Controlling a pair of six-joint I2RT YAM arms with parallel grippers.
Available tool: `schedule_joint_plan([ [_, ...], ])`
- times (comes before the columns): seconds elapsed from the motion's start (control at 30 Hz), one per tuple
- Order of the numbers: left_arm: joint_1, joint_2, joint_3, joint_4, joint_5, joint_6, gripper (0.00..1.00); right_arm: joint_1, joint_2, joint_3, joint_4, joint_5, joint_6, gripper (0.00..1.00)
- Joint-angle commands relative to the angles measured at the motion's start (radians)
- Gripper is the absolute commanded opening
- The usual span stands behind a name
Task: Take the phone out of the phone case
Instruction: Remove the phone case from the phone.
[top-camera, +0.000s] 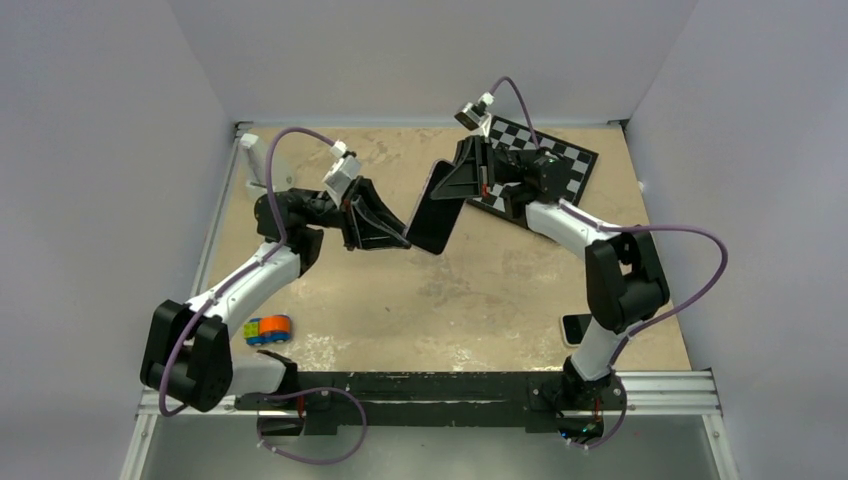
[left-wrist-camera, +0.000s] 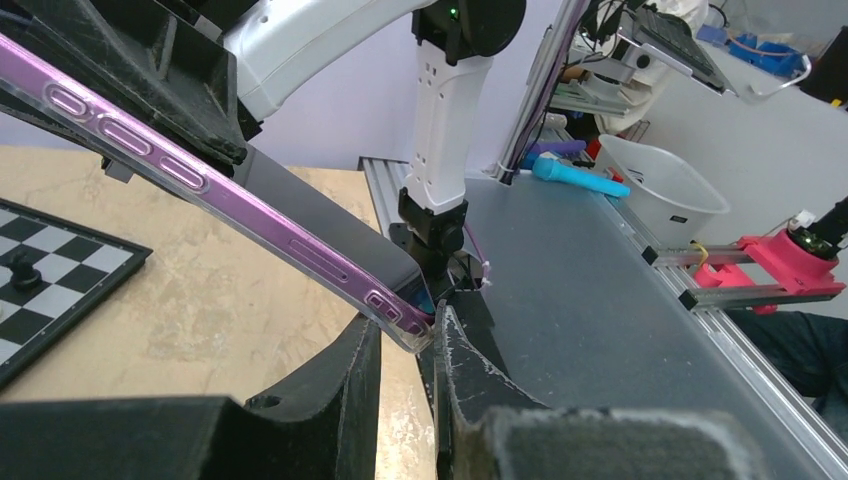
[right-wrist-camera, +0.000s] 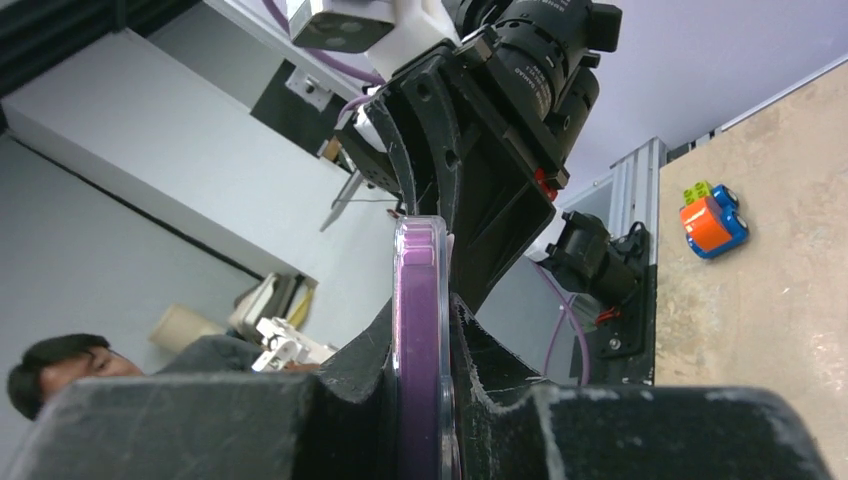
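Phone (top-camera: 437, 215) in phone case (left-wrist-camera: 230, 205) hangs left of chessboard (top-camera: 570, 160); left gripper (top-camera: 403, 238) and right gripper (top-camera: 452, 185), nearly closed, pinch opposite ends for peeling.

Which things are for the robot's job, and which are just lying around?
For the job: phone, phone case, left gripper and right gripper pinching it.
Just lying about: chessboard, colourful toy, second phone.

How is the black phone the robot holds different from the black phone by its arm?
The held black phone is tilted in the air; the other black phone lies flat on the table. The held one's case is clear pinkish, the other's rim white. Both screens are black.
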Motion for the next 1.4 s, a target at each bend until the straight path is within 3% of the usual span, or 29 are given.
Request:
schedule_joint_plan([
  [0.0,-0.021,-0.043,0.009,0.029,-0.019,0.189,0.00,0.020,0.039,0.048,0.049,0.139,0.058,0.00],
  [0.47,-0.020,-0.166,-0.043,-0.295,-0.135,0.477,0.00,0.023,0.074,0.039,0.037,0.186,0.043,0.00],
  [0.87,-0.022,-0.170,-0.041,-0.342,-0.146,0.536,0.00,0.035,0.141,0.046,0.101,0.217,0.102,0.00],
  [1.1,-0.022,-0.191,-0.029,-0.454,-0.162,0.620,0.00,0.043,0.133,0.022,0.098,0.240,0.102,0.00],
  [1.37,-0.024,-0.242,0.024,-0.853,-0.458,0.785,0.00,0.053,0.081,-0.023,0.055,0.263,0.044,0.00],
])
